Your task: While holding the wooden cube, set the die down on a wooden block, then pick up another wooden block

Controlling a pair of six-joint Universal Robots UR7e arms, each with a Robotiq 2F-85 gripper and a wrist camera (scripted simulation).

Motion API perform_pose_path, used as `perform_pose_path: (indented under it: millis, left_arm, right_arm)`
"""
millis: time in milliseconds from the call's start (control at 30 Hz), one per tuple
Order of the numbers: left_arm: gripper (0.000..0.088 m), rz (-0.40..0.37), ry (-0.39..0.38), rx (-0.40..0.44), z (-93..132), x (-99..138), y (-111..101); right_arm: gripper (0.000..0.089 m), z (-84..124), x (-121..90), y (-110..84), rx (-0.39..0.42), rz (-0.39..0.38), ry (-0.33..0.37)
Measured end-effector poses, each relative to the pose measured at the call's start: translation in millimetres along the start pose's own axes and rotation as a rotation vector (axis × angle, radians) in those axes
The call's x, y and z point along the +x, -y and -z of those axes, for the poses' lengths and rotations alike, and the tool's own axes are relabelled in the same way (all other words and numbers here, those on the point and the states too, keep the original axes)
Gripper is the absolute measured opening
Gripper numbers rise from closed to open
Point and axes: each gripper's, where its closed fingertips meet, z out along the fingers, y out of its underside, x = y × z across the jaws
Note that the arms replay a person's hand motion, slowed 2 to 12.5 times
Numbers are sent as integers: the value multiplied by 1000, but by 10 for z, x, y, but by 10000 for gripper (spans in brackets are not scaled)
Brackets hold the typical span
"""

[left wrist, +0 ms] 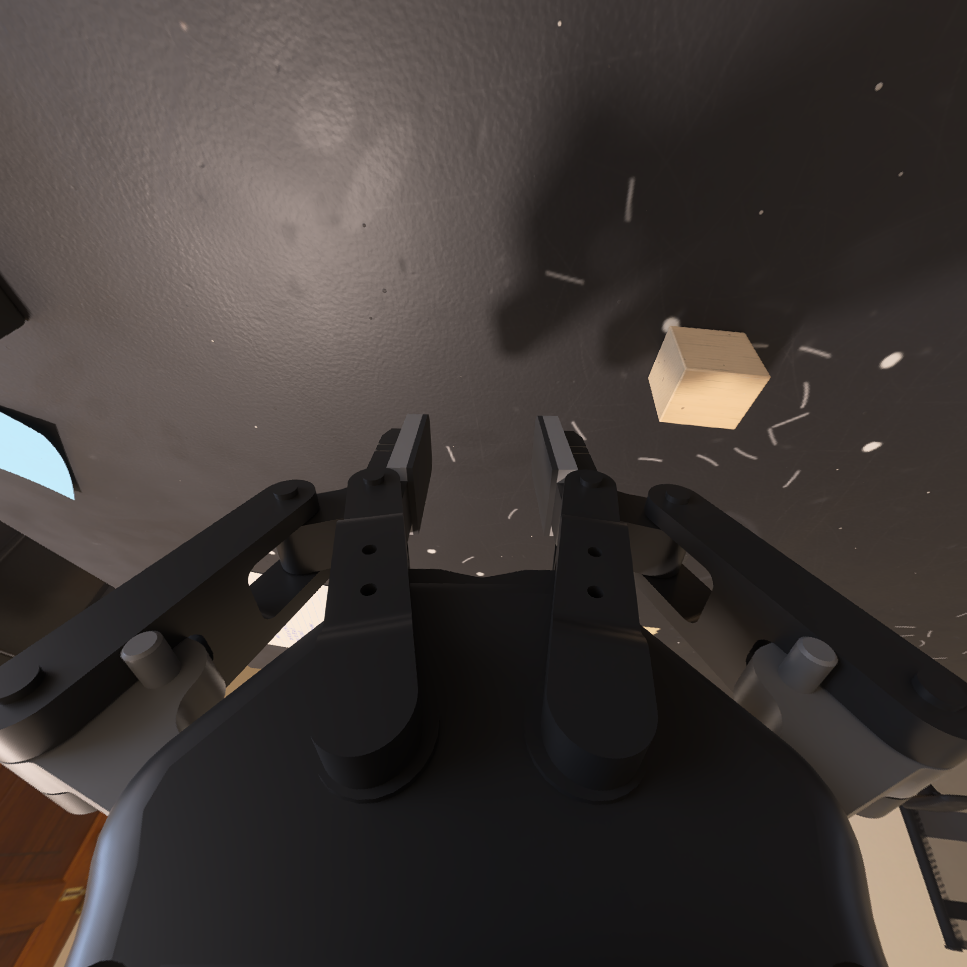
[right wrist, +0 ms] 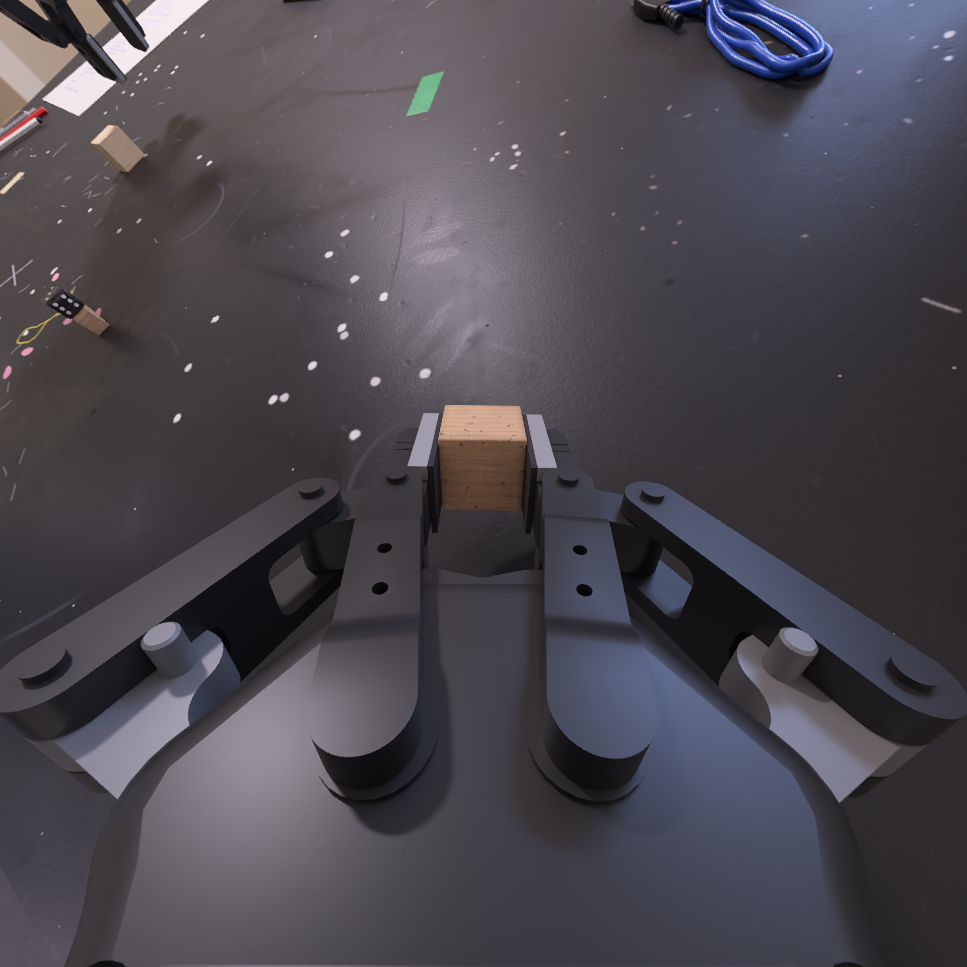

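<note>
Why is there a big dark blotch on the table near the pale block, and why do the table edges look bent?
Left wrist view: the blotch is a gripper-shaped shadow beside the pale wooden block. Right wrist view: a soft glare patch sits mid-table. Both views: the wide-angle lens bows the table toward the edges.

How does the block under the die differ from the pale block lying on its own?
The block under the die is browner and carries the black die; the pale block is lighter and bare. The pale block sits nearer the left gripper. Both rest ungripped on the table.
</note>
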Motion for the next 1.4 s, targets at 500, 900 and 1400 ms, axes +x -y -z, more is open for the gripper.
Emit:
perform_pose_path:
  millis: [500,900,1400]
  left_arm:
    - [415,-4,2,-12,0,3,-21]
    - [466,-13,1,-32,-11,12,-55]
    - [472,-59,-5,-101,-53,65,-132]
  right_arm:
    - [250,0,1,0,0,-2,1]
    - [250,-1,1,-2,-1,-4,3]
    - [250,-1,2,0,-1,-6,5]
